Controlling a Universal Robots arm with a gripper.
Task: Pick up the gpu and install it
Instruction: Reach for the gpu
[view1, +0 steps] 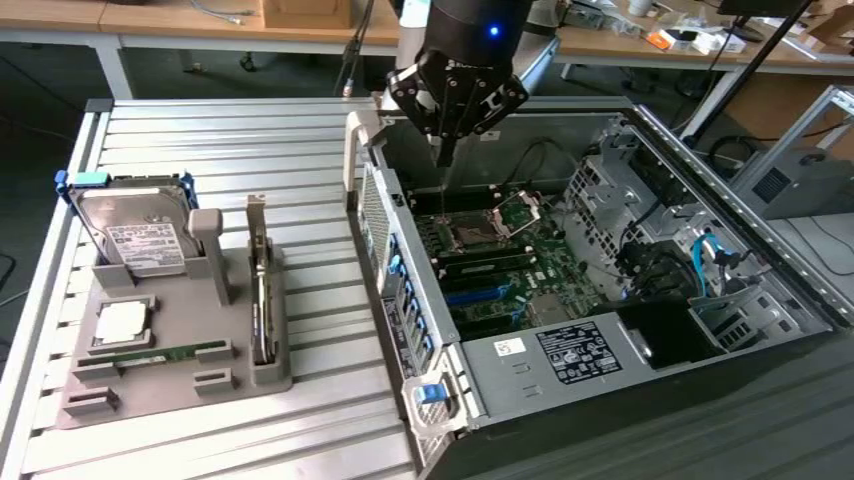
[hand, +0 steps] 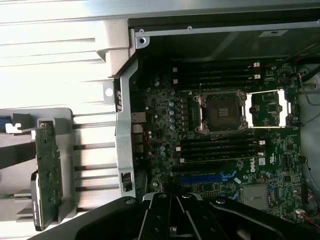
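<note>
Gpu (view1: 262, 310), a thin dark circuit card with a pale metal bracket strip at one end, stands on its long edge in a narrow slot of the grey plastic holder (view1: 174, 385) on the slatted metal table (view1: 307, 150), well apart from the end effector and not yet picked up. That holder also carries a narrow green memory stick (view1: 160, 354) lying flat near its front, a pale square chip (view1: 120, 320) behind it, and a silver boxy hard drive with a white label (view1: 134, 235) propped upright at the back. Just beside the holder, toward the exterior view's right, lies the open black and grey computer case (view1: 694, 170). Inside it sits a green motherboard (view1: 494, 270) with an open processor socket (view1: 477, 235), rows of memory slots, a blue slot, loose cables and a drive cage. Above the far end of the case hangs the black end effector (view1: 446, 155), fingers clenched together on nothing, pointing down at the board near the socket. I judge the main risks to lie in the grasp and the fit. The card is thin and held tightly between holder walls, so an off-centre pinch could tilt or jam it. Inside the case, its bracket could catch on the rear frame. A skewed approach could also press the card onto the board beside its slot. Beyond the case stand wooden tables cluttered with small items.
</note>
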